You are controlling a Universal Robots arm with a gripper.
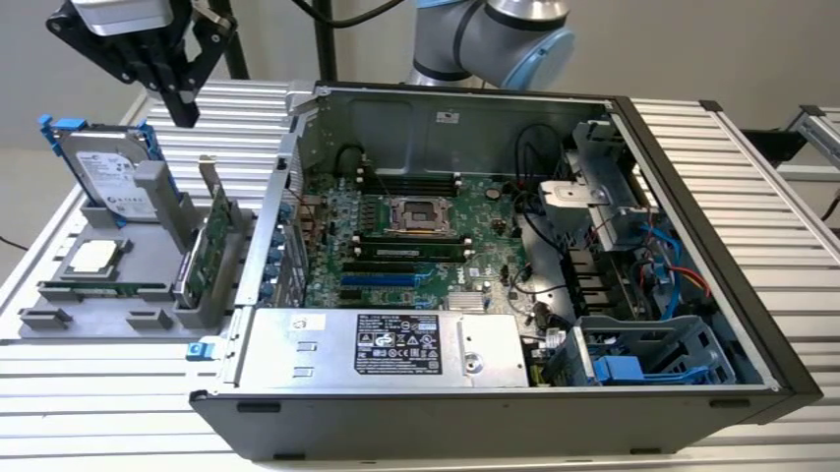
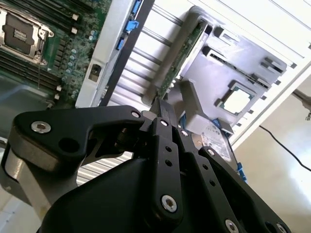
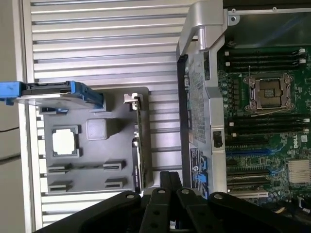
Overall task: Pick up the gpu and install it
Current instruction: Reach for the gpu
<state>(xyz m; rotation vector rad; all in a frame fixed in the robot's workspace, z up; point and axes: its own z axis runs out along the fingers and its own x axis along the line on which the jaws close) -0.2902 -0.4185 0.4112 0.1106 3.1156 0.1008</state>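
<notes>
Two fingers of my pincer [image 1: 183, 110] are clenched together on nothing, above the grey tray [image 1: 79, 320] on the desk [image 1: 735, 167]. The gpu [image 1: 210, 246] stands on edge in that tray, between the hard drive [image 1: 112, 172] and the open computer case [image 1: 447, 113], well below me.

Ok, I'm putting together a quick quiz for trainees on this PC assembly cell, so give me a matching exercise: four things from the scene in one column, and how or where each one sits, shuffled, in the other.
Things
1. gpu
2. hard drive
3. processor chip
4. gripper

States
A. lies flat in the grey tray
B. hangs in the air above the tray, holding nothing
C. green board standing on edge in a tray slot
D. stands upright in the tray, blue rails on its sides

Pairs: 1-C, 2-D, 3-A, 4-B
</notes>
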